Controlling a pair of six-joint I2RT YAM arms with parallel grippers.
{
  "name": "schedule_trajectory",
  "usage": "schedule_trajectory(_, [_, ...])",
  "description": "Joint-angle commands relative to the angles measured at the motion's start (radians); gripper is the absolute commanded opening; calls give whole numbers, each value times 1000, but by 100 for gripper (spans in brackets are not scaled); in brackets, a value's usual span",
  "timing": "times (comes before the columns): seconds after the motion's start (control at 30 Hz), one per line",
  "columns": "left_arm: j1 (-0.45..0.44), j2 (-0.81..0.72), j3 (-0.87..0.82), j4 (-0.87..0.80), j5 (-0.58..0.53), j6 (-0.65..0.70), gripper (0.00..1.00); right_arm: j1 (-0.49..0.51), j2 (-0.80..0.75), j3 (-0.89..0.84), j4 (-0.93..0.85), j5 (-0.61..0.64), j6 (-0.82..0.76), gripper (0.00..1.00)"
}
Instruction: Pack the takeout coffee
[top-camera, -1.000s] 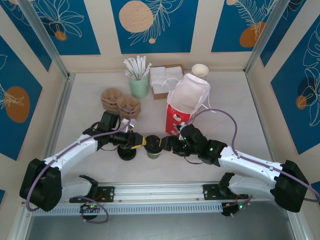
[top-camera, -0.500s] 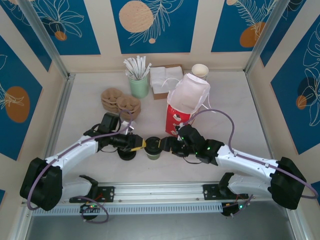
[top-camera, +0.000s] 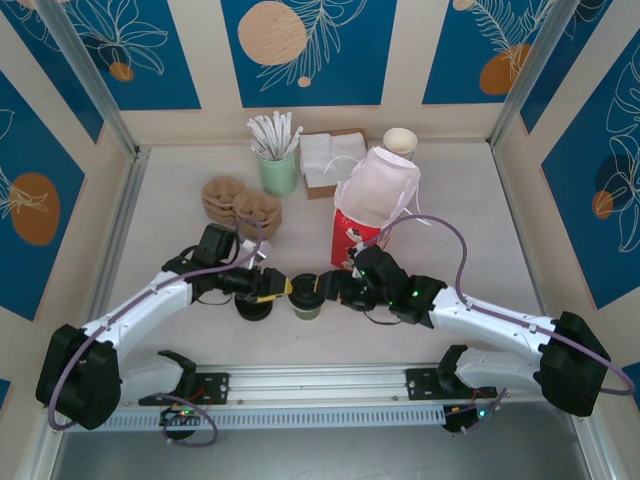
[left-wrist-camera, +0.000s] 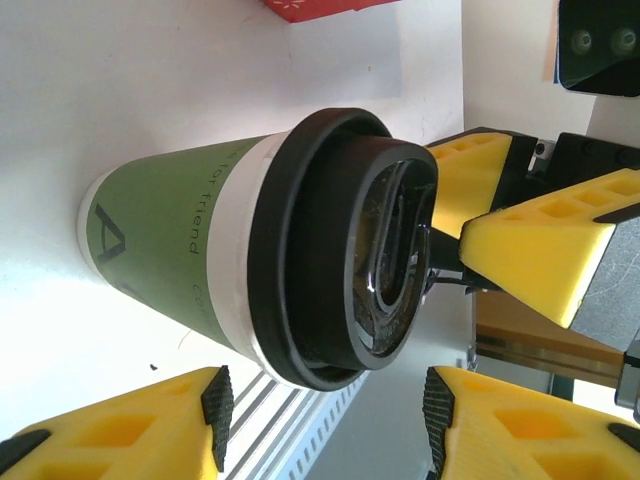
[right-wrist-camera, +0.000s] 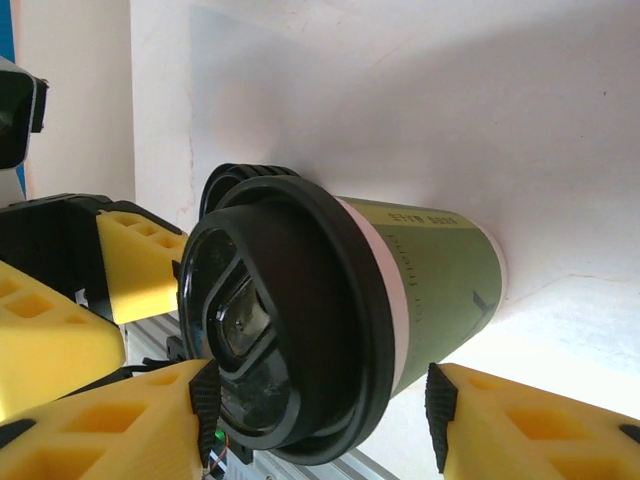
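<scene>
The cup (top-camera: 307, 297) stands on the table between both grippers. The left gripper (top-camera: 277, 288) is open and not touching it, and the right gripper (top-camera: 335, 289) is open around it. The right one should squeeze gently below the lid, so the cup stays straight and does not spill.

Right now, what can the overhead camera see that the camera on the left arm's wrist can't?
Overhead alone: the cup of straws, the napkins, the brown sleeves, the white cups and both arms. Left wrist alone: the coffee cup's green side with lettering and its lid's recess close up. Both: the coffee cup standing between the left gripper and right gripper, and the red bag.
</scene>
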Motion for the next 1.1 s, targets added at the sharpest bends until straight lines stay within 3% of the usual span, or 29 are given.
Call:
schedule_trajectory(0.0, [14, -40, 35, -54, -37, 42, 55, 13, 13, 48, -19, 1, -24, 59])
schedule_trajectory(0.4, [12, -46, 49, -45, -84, 29, 56, 38, 79, 130, -107, 22, -50, 55])
schedule_trajectory(1.07, [-22, 2, 69, -29, -99, 32, 60, 70, 49, 194, -224, 100, -81, 53])
